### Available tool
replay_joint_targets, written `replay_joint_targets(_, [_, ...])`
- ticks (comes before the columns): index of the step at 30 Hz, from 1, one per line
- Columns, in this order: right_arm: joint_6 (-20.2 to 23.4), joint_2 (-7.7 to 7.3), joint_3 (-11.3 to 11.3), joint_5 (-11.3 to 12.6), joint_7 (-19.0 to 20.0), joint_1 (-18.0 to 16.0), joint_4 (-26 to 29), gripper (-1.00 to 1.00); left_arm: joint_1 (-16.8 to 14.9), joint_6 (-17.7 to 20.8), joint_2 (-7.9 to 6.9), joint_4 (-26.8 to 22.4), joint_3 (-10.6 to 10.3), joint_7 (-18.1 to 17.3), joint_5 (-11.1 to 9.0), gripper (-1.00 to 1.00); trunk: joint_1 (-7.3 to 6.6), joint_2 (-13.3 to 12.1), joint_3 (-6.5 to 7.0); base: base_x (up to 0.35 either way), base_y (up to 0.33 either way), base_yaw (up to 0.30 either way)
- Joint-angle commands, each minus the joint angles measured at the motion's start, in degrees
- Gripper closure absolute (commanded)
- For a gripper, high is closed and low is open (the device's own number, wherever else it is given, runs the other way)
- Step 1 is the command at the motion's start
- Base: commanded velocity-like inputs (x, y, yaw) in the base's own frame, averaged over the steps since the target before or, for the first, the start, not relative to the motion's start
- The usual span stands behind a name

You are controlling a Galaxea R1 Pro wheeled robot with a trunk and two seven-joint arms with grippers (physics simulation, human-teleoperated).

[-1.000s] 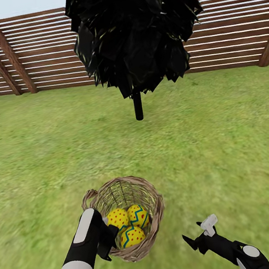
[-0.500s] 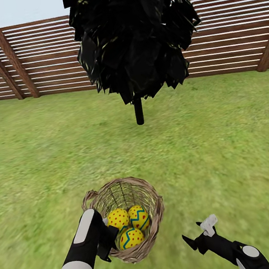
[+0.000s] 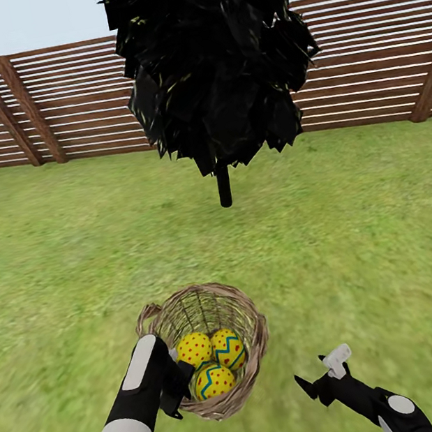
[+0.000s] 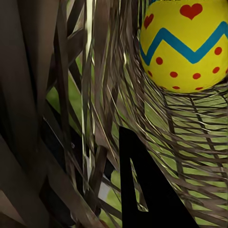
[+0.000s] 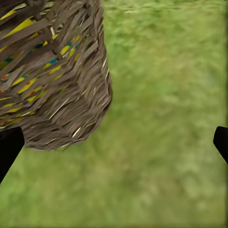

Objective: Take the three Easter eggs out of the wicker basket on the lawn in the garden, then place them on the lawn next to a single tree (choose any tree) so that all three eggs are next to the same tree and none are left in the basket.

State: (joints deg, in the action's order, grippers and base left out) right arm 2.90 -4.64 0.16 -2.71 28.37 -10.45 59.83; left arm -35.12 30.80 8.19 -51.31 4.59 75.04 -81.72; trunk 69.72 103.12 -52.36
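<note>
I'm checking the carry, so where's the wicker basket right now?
In the head view the wicker basket sits low and centre-left, gripped at its rim by the left gripper, with the black-trunked tree beyond it.

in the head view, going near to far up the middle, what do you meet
wicker basket holding the three Easter eggs → open lawn → black-trunked tree → wooden fence

No text, label, brand or number can be read anywhere. The only marks are painted patterns on the eggs (image 3: 215, 362): red dots, blue zigzag bands and, in the left wrist view, red hearts on one egg (image 4: 187, 45).
</note>
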Motion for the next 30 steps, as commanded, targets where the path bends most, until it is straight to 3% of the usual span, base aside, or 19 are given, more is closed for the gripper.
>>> replay_joint_targets(1, [0.27,-0.02,0.02,-0.28,0.12,-0.01,0.11,-1.00,-0.03,0.49,0.07,-0.07,0.12,0.28,-0.11,1.00,-0.23,-0.39,0.23,0.000,0.000,0.000])
replay_joint_targets(20, [0.09,0.15,0.19,-0.23,-2.34,-0.01,0.34,-1.00,0.06,-0.29,1.58,0.16,-1.59,0.22,-0.05,1.00,-4.40,-8.01,4.73,0.000,0.000,0.000])
replay_joint_targets(24, [0.09,0.15,-0.01,-0.20,-2.51,-0.01,0.17,-1.00,0.06,-2.79,1.47,0.29,-1.54,0.90,0.21,1.00,-5.28,-9.62,5.66,0.000,0.000,0.000])
replay_joint_targets(30, [0.00,0.33,0.29,-0.12,-8.37,-0.01,-2.57,-1.00,0.06,-2.74,1.06,0.24,-1.51,0.98,0.33,1.00,-6.60,-12.02,7.12,0.000,0.000,0.000])
